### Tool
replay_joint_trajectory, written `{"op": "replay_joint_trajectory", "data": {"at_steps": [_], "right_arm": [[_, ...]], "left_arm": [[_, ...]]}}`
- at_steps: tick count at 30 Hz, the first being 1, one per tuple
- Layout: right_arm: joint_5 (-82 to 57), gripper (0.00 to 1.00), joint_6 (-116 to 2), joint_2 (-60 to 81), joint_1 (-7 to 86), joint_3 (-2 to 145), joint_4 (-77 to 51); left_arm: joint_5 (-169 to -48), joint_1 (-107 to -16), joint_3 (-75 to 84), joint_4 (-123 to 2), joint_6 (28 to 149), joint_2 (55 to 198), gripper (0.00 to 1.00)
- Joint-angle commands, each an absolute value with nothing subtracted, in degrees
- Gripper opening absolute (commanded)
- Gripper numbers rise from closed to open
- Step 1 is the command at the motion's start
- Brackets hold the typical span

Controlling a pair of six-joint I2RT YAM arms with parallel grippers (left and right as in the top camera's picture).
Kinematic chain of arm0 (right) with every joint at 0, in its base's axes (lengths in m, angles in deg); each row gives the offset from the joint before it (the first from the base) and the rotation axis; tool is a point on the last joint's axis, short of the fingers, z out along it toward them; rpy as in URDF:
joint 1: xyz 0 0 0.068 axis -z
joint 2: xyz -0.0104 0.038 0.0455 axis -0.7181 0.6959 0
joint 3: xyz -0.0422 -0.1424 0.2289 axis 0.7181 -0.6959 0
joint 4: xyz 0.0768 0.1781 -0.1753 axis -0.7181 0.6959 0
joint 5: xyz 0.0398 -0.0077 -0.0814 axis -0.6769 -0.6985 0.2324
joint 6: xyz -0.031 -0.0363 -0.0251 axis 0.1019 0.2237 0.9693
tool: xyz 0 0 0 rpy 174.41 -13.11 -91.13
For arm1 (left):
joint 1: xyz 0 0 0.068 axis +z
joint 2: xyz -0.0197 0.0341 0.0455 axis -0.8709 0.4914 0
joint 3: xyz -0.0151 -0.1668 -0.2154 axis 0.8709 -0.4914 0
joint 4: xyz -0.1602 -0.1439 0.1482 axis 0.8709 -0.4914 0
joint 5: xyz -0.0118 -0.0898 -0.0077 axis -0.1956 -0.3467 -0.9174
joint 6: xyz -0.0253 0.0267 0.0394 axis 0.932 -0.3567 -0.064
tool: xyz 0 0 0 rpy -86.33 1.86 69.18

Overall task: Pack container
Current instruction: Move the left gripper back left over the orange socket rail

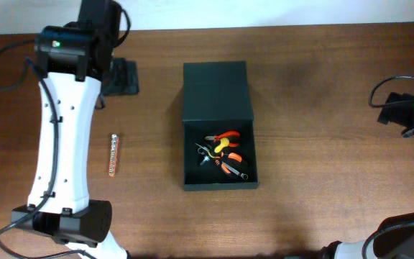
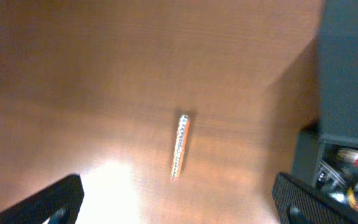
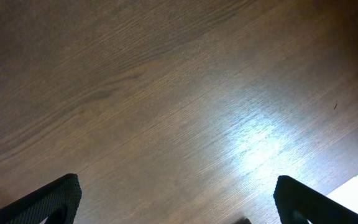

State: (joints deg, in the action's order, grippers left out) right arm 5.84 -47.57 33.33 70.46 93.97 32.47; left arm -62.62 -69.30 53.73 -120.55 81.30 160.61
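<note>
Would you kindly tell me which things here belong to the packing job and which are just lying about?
Job: container, open; hand tools inside it; bit strip lying outside it, probably next to go in.
Lying about: nothing that I can see.

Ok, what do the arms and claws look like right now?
Left arm: white links, black joint housings, black cable alongside, a green light. Right arm: largely out of frame; pale link, looped black cable, green light. Left claw and right claw: matte black fingers.
</note>
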Motion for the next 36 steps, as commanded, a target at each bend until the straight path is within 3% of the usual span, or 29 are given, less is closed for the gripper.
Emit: {"op": "replay_joint_trajectory", "data": {"at_steps": [1,7,12,15,21,25,36], "right_arm": [[5.99,0.99,-47.61,32.22,70.68,93.86,32.49],[5.99,0.99,-47.64,32.22,70.68,93.86,32.49],[5.99,0.99,-47.64,32.22,70.68,93.86,32.49],[5.99,0.99,-47.61,32.22,70.68,93.86,32.49],[5.99,0.99,-47.64,32.22,70.68,93.86,32.49],[5.99,0.99,-47.61,32.22,70.68,93.86,32.49],[5.99,0.99,-47.64,32.22,70.68,93.86,32.49]], "left_arm": [[-63.65,-65.95,54.23,-123.00,85.19,159.10,0.99],[-65.97,-61.63,50.63,-123.00,85.56,156.48,0.99],[-65.99,-58.54,36.84,-120.71,85.56,150.01,0.99],[-67.50,-58.04,25.86,-113.17,84.75,145.18,0.99],[-84.50,-58.04,6.94,-93.71,72.54,139.63,0.99],[-81.95,-57.17,-2.03,-89.23,68.12,141.47,0.99],[-82.08,-54.46,-4.15,-85.28,62.57,144.68,0.99]]}}
